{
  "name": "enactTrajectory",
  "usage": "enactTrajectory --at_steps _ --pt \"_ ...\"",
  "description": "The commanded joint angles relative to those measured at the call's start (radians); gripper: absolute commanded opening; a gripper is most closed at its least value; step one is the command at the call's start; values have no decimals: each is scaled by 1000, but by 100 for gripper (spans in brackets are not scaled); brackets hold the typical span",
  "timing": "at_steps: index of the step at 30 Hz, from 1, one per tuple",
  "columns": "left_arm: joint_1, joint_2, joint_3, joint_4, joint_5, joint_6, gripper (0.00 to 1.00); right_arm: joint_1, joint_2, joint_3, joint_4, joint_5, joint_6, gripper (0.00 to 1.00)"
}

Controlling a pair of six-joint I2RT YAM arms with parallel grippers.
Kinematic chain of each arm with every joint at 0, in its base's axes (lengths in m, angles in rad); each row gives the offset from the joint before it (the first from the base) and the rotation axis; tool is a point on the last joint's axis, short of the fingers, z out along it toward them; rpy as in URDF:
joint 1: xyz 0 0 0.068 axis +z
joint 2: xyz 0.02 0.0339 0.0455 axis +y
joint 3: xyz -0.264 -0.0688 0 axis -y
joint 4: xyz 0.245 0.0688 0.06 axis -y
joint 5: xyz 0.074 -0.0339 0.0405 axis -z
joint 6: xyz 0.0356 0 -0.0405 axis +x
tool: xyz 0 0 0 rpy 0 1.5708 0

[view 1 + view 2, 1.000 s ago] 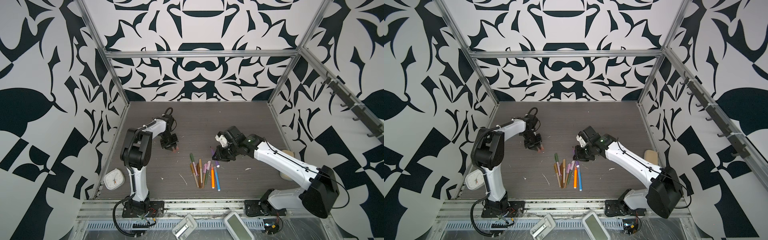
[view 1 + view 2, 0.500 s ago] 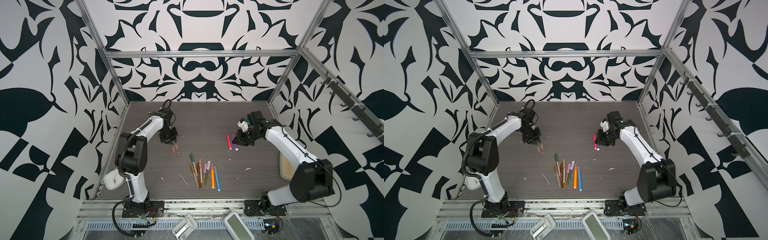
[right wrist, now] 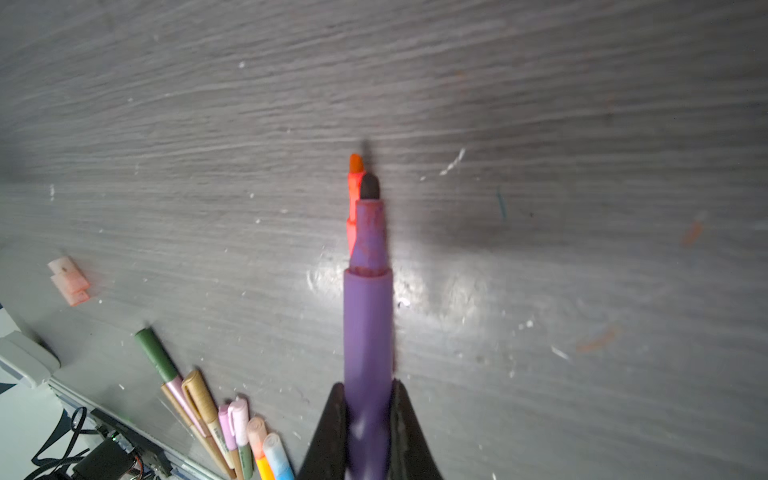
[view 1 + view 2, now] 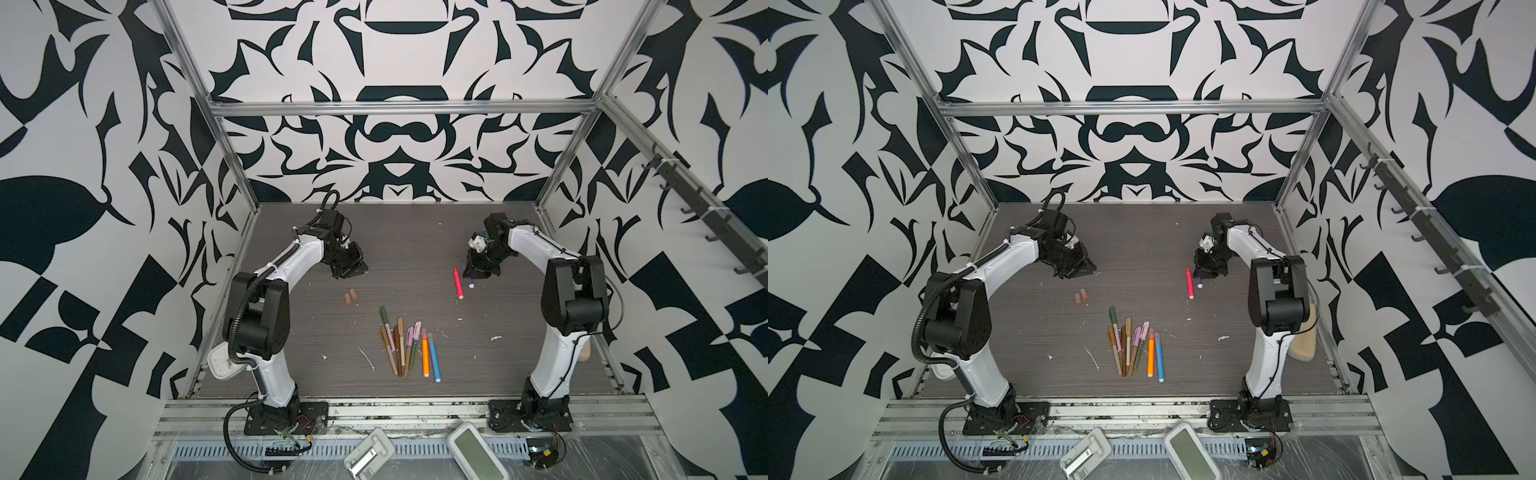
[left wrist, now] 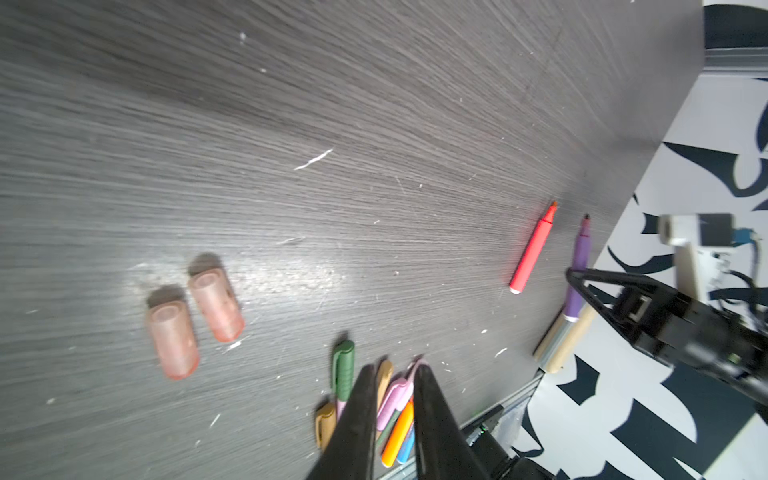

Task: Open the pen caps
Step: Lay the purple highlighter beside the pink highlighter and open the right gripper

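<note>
Pen (image 3: 368,324), purple, sits clamped in right gripper (image 3: 368,384).

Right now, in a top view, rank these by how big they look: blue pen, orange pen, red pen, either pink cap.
1. Blue pen and orange pen: side by side, near alike; no ranking between them.
2. Red pen: clearly shorter, though it lies farther back, which may shrink it.
3. Pink cap: smallest.
</note>
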Motion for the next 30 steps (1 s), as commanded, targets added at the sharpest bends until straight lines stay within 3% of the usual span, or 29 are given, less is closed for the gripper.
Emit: enactTrajectory --at_steps 1,8,11,16,18,21,30 --pt "-2 -40 -20 42 32 -24 21 -5 -2 33 -10 1 -7 0" --pt "-2 -76 -40 76 16 -17 24 -8 18 21 -6 32 6 0" --pt "-3 -131 -65 156 23 -31 30 -10 18 8 3 34 9 11" --pt "-1 -281 -157 422 63 -95 59 -12 23 2 7 22 10 17" --pt "0 -347 -182 484 19 -121 70 -12 25 5 8 15 13 19" --pt "5 -421 -190 538 -38 -162 100 -13 30 18 2 8 16 21" --pt "11 -459 -150 547 -61 -217 99 -14 38 6 11 -16 29 32"
